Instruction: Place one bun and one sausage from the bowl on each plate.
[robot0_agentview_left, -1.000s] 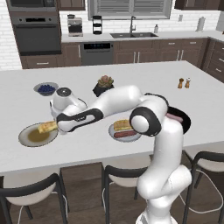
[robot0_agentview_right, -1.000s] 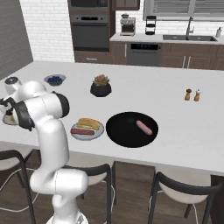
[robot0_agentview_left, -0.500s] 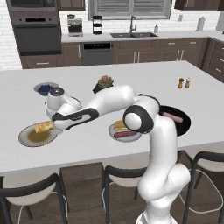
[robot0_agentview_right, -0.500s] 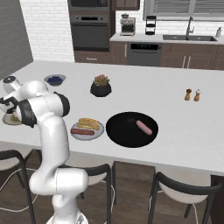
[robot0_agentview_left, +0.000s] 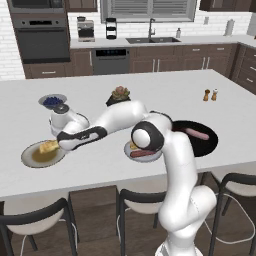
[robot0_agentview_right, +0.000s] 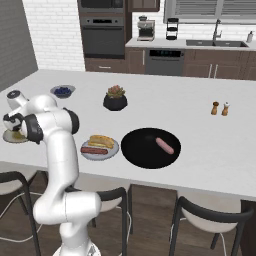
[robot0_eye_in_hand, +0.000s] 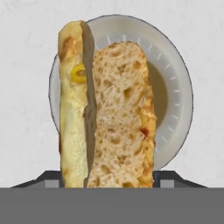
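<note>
Tool (robot0_agentview_left: 56, 146) shifted left, bun (robot0_eye_in_hand: 107, 109) (hiding fingertips)

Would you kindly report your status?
Gripper holding bun over beige-rimmed plate. One sausage left in black bowl. Nothing in the way.

A small grey bowl of blue berries (robot0_agentview_left: 52, 101), a potted plant (robot0_agentview_left: 119, 95), 2 shakers (robot0_agentview_left: 210, 94) on the white counter (robot0_agentview_left: 150, 85).

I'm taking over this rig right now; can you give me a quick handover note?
Gripper: shut on a bun, held over the beige plate.
Grey plate: bun and sausage already on it, done.
Black bowl: one sausage left inside.
Left to do: set this bun down on the beige plate, then bring the last sausage over to it.
</note>
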